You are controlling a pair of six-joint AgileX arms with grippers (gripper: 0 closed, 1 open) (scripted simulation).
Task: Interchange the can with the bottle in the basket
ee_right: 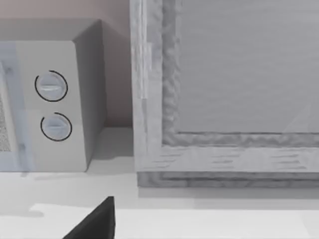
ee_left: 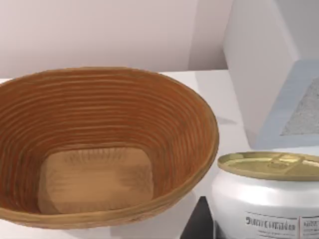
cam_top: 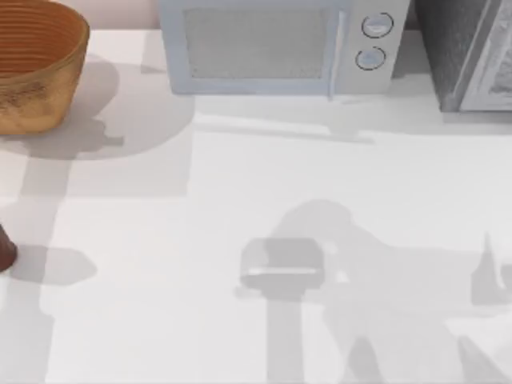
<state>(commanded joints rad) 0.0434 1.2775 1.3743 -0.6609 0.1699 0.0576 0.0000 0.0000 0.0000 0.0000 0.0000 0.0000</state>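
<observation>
The basket (cam_top: 32, 68) stands at the table's far left corner; the left wrist view looks down into the basket (ee_left: 99, 129), and nothing lies inside. The white can (ee_left: 264, 199) with its dull gold top hangs very close to that camera, beside the basket's rim. A dark part of my left gripper (ee_left: 198, 225) presses against its side, shut on it. A sliver of the dark reddish-brown bottle (cam_top: 5, 252) stands on the table at the left edge, most of it cut off. A dark piece of my right gripper (ee_right: 94, 224) hovers over the table before the appliances at the back right.
A pale microwave (cam_top: 276, 44) with two round knobs stands at the back centre, also seen as the microwave (ee_right: 55, 104). A grey cabinet-like appliance (cam_top: 472, 52) fills the back right corner. Arm shadows lie across the white table (cam_top: 240, 184).
</observation>
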